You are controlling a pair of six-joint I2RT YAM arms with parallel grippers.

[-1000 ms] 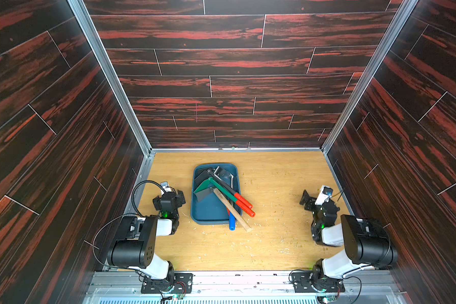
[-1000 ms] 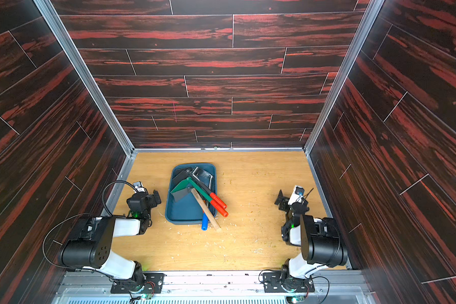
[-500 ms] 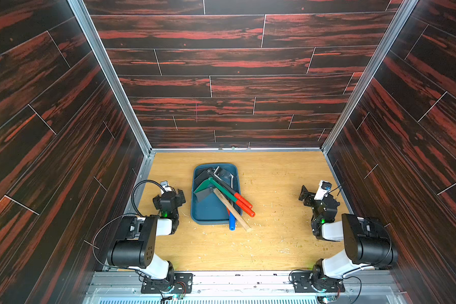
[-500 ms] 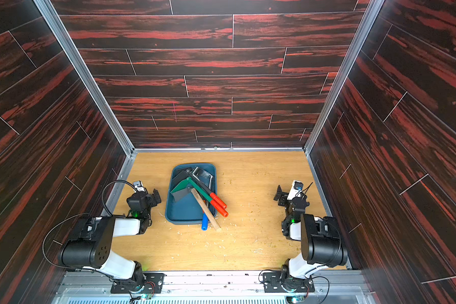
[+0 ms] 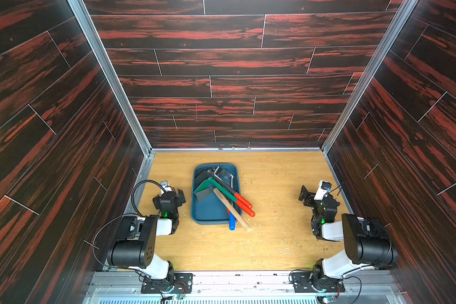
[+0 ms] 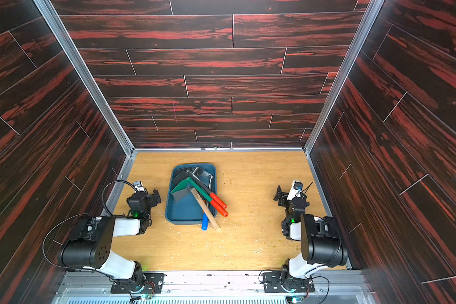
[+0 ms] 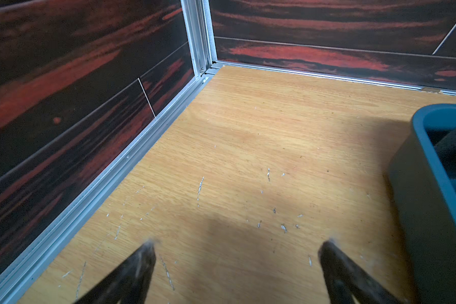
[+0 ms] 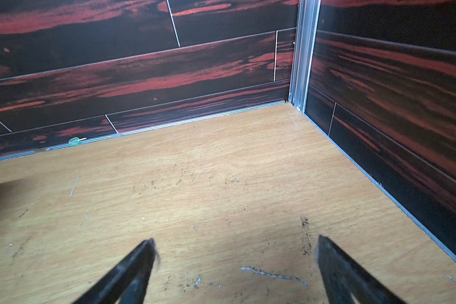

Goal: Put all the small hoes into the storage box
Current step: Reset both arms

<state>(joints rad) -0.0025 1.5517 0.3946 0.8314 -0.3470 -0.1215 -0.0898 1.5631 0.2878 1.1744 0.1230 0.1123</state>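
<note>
Small hoe [image 5: 231, 209], apparently the wooden-handled one, lies in the storage box [image 5: 211, 222] across other hoes [image 5: 244, 204], its handle overhanging the rim. Left gripper [image 7: 237, 244] and right gripper [image 8: 234, 240]: released, empty. Placement appears complete; no further grasp seems needed.

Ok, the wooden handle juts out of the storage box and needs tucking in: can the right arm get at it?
Probably yes: only bare table lies between the open right tool and the wooden handle, whose end overhangs the storage box rim.
</note>
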